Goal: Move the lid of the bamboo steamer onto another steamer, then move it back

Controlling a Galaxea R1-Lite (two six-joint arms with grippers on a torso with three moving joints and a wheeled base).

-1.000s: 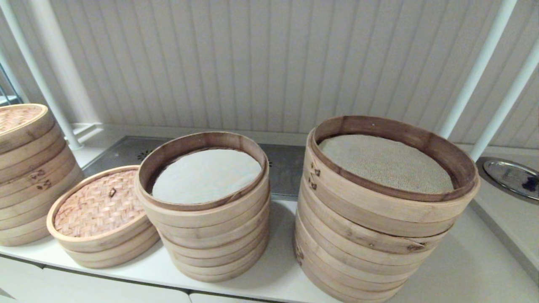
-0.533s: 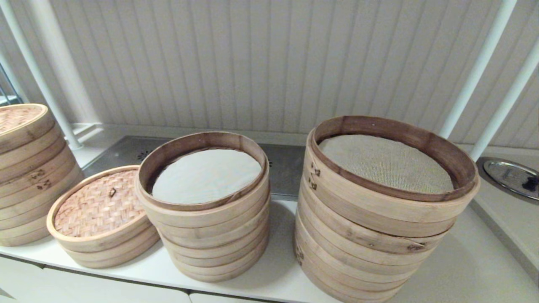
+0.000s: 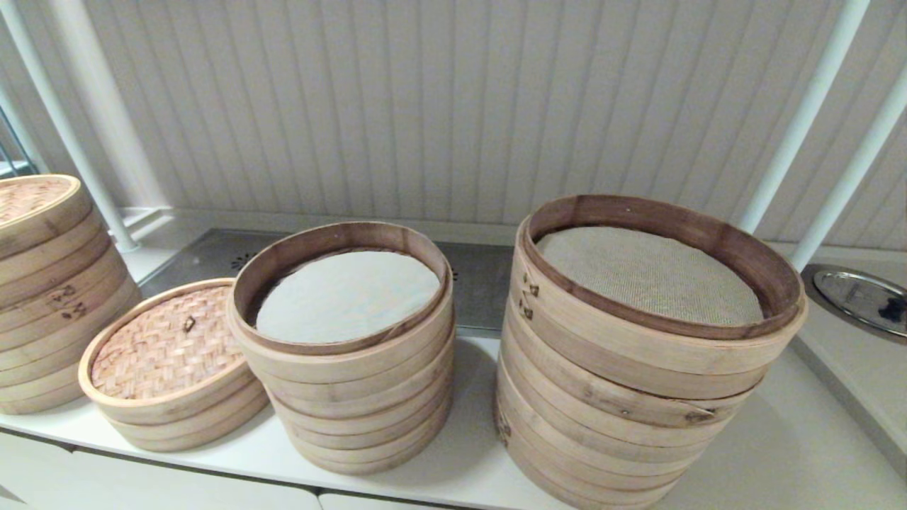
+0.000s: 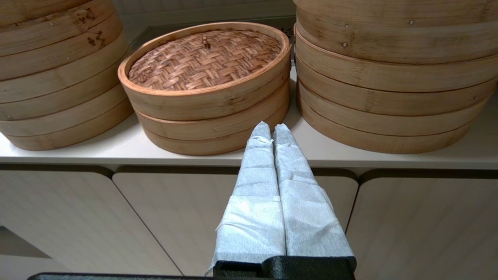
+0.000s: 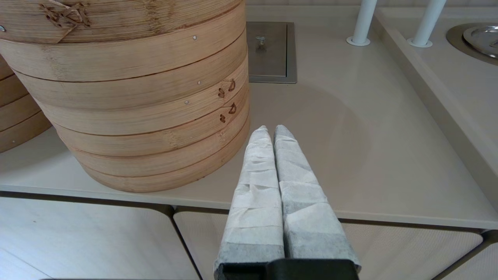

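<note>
The bamboo steamer lid [image 3: 166, 347] [image 4: 204, 58], reddish woven with a small loop handle, rests on the low two-ring steamer [image 3: 188, 414] at the counter's front left. Right of it stands the other steamer [image 3: 347, 297] [image 4: 393, 77], a medium stack with a white liner and no lid. My left gripper [image 4: 271, 126] is shut and empty, held off the counter's front edge before the low steamer. My right gripper [image 5: 271, 129] is shut and empty, near the front edge beside the wide stack. Neither gripper shows in the head view.
A wider, taller stack [image 3: 648, 340] [image 5: 128, 89] with a beige mesh liner stands at the right. A lidded tall stack [image 3: 42, 283] with dark marks is at the far left. White posts [image 5: 362, 23], a metal hatch [image 5: 270, 50] and a steel dish [image 3: 861, 297] lie behind and right.
</note>
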